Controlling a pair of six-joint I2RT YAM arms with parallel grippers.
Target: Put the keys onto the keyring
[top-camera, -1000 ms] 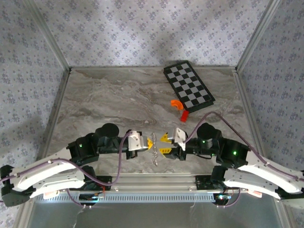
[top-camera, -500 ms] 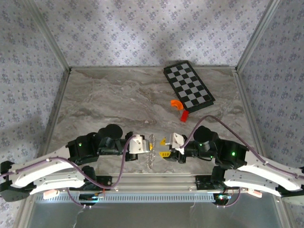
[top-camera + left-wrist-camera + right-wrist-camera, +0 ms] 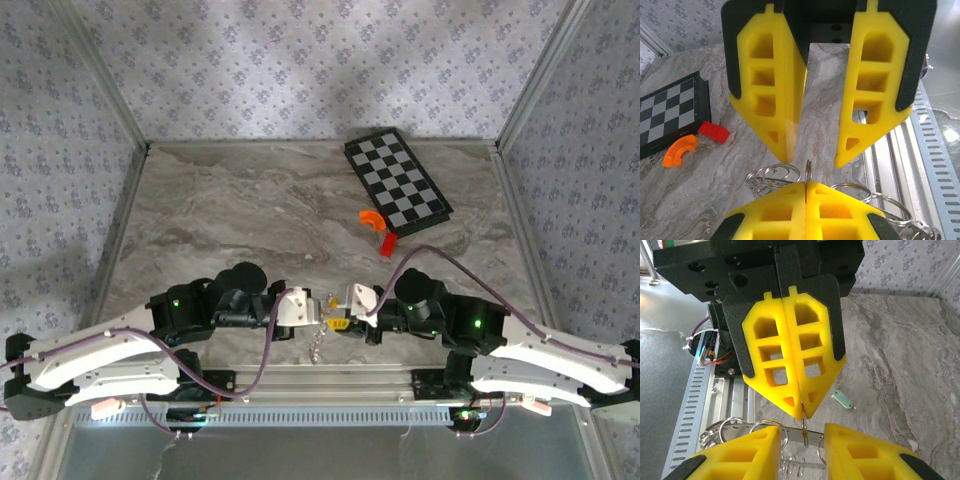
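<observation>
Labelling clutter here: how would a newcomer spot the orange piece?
Find the black-and-white checkered board at the grey marble table's far right. Just off its near left edge lies a small orange curved piece. Its arc shape separates it from the straight red block beside it.

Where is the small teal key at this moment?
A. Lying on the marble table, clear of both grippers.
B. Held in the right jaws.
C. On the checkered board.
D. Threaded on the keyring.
A: the right wrist view shows the teal key lying on the table beyond the shut left gripper, which pinches the keyring; the right gripper has open jaws.
</observation>
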